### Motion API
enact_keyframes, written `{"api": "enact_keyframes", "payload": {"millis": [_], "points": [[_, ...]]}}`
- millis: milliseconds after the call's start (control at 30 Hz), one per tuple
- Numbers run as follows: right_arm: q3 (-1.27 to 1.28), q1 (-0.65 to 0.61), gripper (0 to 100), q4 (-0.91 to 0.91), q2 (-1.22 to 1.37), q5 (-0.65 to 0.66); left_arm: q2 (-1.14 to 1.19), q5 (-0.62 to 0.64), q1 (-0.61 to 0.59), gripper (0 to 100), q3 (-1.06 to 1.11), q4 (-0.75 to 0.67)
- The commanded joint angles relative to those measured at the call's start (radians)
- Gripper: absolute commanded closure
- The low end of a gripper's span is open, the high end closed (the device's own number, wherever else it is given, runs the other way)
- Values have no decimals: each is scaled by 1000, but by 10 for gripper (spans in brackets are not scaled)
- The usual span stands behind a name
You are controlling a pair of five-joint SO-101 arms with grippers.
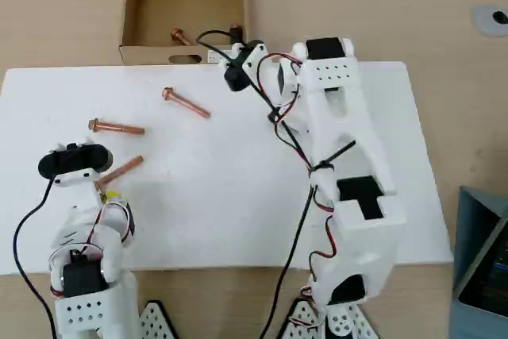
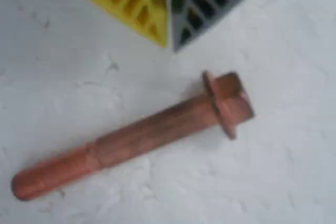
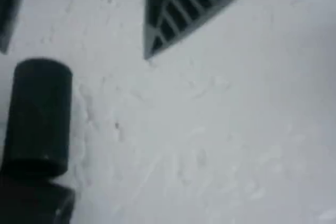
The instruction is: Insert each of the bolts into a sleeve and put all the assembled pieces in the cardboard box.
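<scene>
A copper bolt [image 2: 136, 135] lies flat on the white mat [image 2: 294, 182], just beyond my left gripper [image 2: 170, 43], whose yellow and grey fingers meet at the tips with nothing between them. In the high view this bolt [image 1: 123, 170] lies slanted by the left arm [image 1: 75, 160]. Two more bolts [image 1: 186, 103] [image 1: 116, 126] lie farther back on the mat. A black sleeve [image 3: 39, 114] rests on the mat beside my right gripper [image 3: 79, 51], which stands open above the mat, not touching it. The cardboard box [image 1: 131, 13] holds two copper pieces [image 1: 181, 36].
The right arm [image 1: 325, 109] stretches across the mat's back right part, up to the box's front wall. A second dark piece [image 3: 31, 203] lies end to end with the sleeve. A grey bin [image 1: 480, 275] stands off the mat at the right edge.
</scene>
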Motion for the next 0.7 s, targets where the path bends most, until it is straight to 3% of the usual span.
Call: {"api": "enact_keyframes", "payload": {"millis": [0,500,667], "points": [[2,16,809,-32,16,8,-7,0,-11,998,-8,3],[5,50,814,-104,179,0,-7,0,-11,998,-8,3],[-7,48,907,-107,237,5,-7,0,-11,998,-8,3]]}}
